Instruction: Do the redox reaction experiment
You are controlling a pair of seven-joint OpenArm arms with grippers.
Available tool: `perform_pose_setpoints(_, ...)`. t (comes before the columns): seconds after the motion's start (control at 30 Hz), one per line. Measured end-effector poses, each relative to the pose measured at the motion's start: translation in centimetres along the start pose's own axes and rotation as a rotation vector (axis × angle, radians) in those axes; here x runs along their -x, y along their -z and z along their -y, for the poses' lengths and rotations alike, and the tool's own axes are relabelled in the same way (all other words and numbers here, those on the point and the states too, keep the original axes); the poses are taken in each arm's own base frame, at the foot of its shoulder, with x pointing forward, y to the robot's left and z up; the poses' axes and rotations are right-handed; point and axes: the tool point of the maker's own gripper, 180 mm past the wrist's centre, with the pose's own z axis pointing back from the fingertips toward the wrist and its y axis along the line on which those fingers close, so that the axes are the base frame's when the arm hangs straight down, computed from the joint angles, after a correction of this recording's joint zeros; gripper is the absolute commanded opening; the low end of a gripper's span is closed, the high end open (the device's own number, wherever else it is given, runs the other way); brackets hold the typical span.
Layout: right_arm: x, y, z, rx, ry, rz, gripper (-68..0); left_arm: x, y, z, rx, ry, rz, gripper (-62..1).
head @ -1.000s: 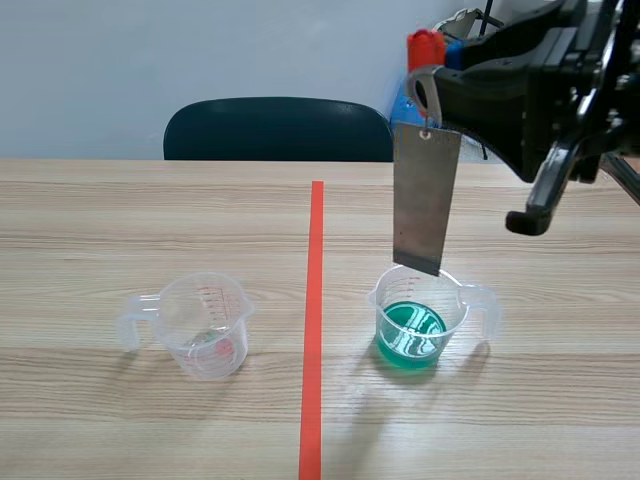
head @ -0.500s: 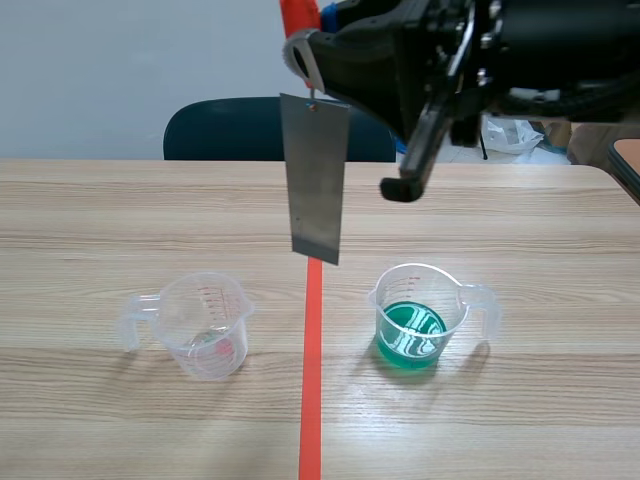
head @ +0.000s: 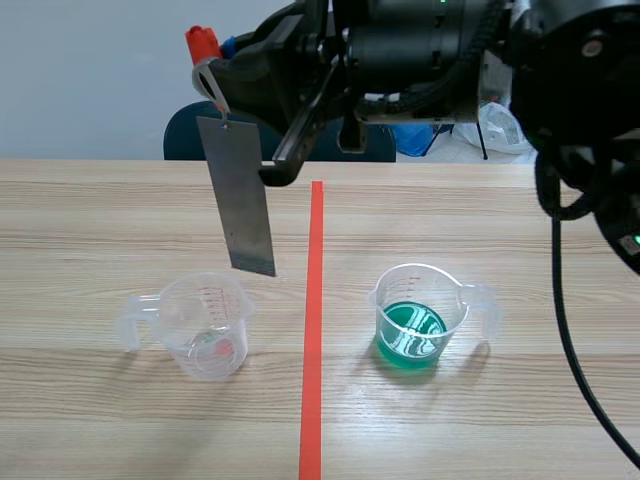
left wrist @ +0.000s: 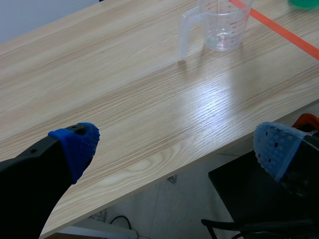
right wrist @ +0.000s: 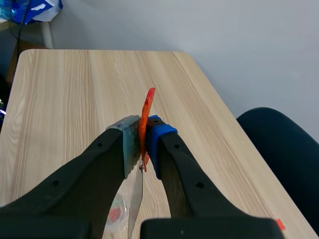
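Wooden table (head: pixel 120 210), orange-red tape line (head: pixel 313 320) running down its middle. Dark chair (head: pixel 180 140) behind the far edge.

Right arm (head: pixel 430 50) comes in from the right, raised across the top and reaching past the tape line to the left half. Right gripper (right wrist: pixel 143 144) is clamped on an orange-red clip handle (right wrist: pixel 148 107), pinched between both pads.

Grey metal strip (head: pixel 243 200) hangs from that clip, slightly tilted. Its lower edge is just above the rim of the clear measuring cup (head: pixel 205 325); it does not look to be inside it.

That cup stands left of the tape, handle to the left, a small reddish patch at its bottom.

Second measuring cup (head: pixel 420 315) stands right of the tape, well apart from the first, holding green liquid (head: pixel 410 332), handle to the right.

Left gripper (left wrist: pixel 175 147) sits low off the near table edge, jaws wide apart, nothing between the blue pads.
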Motion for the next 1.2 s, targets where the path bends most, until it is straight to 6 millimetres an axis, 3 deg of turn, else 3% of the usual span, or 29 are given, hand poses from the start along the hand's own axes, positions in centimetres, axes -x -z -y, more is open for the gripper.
perform_pose_setpoints(0.33, -0.4, 2.9, -1.6, -0.080, 0.024, 0.021, -66.9, 0.0, 0.0, 0.0, 0.000, 0.000, 0.000, 1.4)
perform_pose_setpoints(0.63, -0.5, 4.3, -3.7, -0.141, 0.034, 0.025, -66.9, 0.0, 0.0, 0.0, 0.001, 0.000, 0.000, 1.4)
perform_pose_setpoints(1.2, -0.5, 4.7, -4.3, -0.159, 0.036, 0.021, -66.9, 0.0, 0.0, 0.0, 0.002, 0.001, 0.000, 1.4)
